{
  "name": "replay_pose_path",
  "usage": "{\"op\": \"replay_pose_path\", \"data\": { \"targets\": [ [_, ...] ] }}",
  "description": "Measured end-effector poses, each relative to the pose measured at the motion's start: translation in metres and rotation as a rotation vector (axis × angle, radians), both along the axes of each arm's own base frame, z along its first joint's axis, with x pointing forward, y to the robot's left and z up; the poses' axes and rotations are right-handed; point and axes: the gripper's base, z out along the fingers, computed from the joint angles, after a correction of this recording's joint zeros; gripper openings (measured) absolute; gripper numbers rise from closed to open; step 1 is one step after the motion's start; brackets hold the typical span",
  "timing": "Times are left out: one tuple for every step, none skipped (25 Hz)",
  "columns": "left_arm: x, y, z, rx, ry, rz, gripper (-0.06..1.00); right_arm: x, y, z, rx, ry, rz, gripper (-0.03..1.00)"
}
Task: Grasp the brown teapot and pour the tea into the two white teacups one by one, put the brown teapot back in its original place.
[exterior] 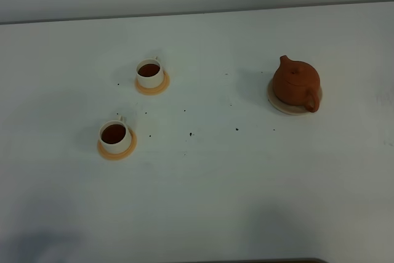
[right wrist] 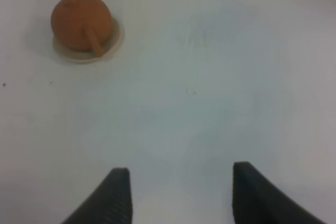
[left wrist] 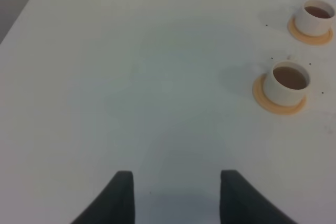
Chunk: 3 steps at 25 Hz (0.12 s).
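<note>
Brown teapot (exterior: 296, 82) on 1 beige disc (exterior: 274, 99); 2 white teacups (exterior: 149, 73) tea-filled; left claw (left wrist: 177, 195), right claw (right wrist: 178, 192) wide, empty.

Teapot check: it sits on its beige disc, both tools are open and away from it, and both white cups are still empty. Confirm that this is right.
Not quite. The two white teacups are not empty: the exterior high view shows dark tea in each. The rest holds: the brown teapot sits on its beige disc, and the left tool and right tool are open, away from it.
</note>
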Motion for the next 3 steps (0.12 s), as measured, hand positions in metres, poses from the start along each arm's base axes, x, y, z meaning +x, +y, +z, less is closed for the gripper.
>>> {"op": "replay_pose_path", "data": {
  "targets": [
    [0.0000, 0.0000, 0.0000, 0.000, 0.000, 0.000, 0.38, 0.0000, 0.0000, 0.0000, 0.000, 0.000, 0.000, 0.42],
    [0.0000, 0.0000, 0.0000, 0.000, 0.000, 0.000, 0.38, 0.0000, 0.0000, 0.0000, 0.000, 0.000, 0.000, 0.42],
    [0.0000, 0.0000, 0.0000, 0.000, 0.000, 0.000, 0.38, 0.0000, 0.0000, 0.0000, 0.000, 0.000, 0.000, 0.42]
  ]
}}
